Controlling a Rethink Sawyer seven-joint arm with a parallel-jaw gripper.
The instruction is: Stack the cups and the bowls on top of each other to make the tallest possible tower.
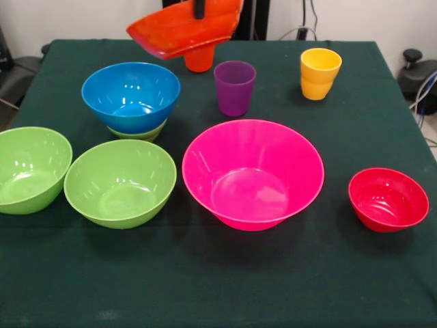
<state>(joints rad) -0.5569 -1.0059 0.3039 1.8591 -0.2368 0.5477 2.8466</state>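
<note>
Dark green cloth covers the table, where above and behind the big pink bowl (252, 174) a thin, glossy, light orange bowl (181, 29) hangs tilted, pinched at its rim by the closed gripper (199, 9), likely slippery, above an orange cup (199, 60).

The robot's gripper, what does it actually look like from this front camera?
Very little shows: only a slim, dark, nearly black tip of the gripper at the picture's top edge. No red arm casing, cables or markings can be seen, and its finger shapes cannot be made out.
</note>
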